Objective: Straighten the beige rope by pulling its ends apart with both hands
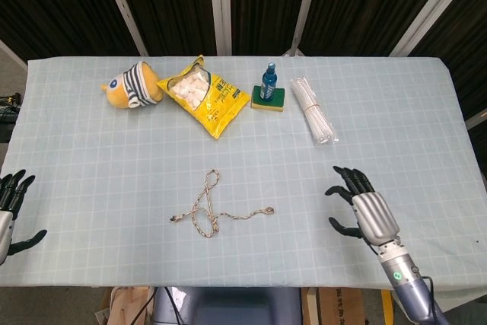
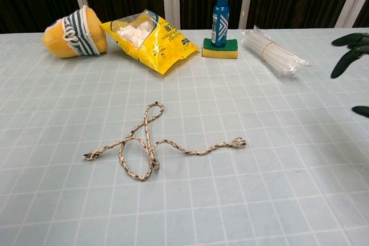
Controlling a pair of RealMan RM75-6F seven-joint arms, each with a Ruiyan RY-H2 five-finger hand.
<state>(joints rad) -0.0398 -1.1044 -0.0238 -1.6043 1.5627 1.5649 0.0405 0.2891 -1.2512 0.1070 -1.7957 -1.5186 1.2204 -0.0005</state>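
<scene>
On the checked table cloth [image 1: 365, 127], the beige rope [image 1: 209, 207] is seen lying in a loose looped tangle near the front middle, untouched. To its right, the right hand [image 1: 364, 209] is held with fingers spread, empty. At the far left edge, the left hand [image 1: 9, 215] is likewise spread and empty.

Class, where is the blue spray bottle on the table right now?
In the head view the blue spray bottle stands upright on a green sponge at the far side of the table, between the yellow snack bag and the clear bundle of straws.
</scene>
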